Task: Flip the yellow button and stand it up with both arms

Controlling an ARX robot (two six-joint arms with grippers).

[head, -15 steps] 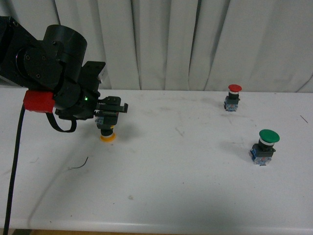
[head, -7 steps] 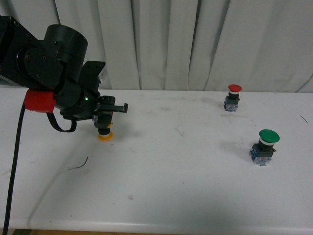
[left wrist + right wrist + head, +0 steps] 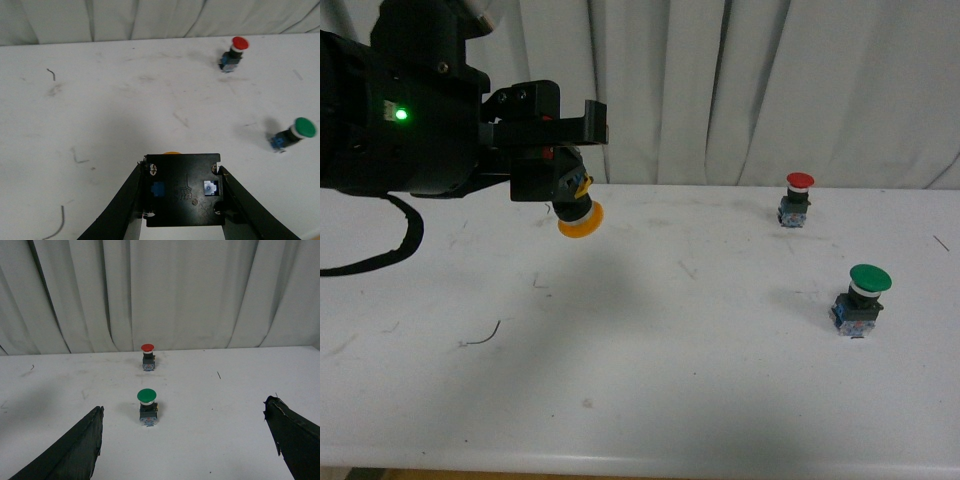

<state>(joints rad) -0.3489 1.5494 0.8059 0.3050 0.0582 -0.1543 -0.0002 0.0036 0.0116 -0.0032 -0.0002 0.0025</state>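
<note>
Clamping the yellow button (image 3: 578, 218) by its block, the left gripper (image 3: 560, 165) held it above the table (image 3: 670, 380) near the far left corner, cap tilted down in the front view; the left wrist view showed mainly the block's black base, its markings unreadable. The right gripper (image 3: 185, 440) gaped empty, facing the green button (image 3: 147, 405).

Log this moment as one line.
left tool: shut on yellow-capped push button, airborne, cap downward | right tool: open, empty | red-capped button, green-capped button: standing
</note>
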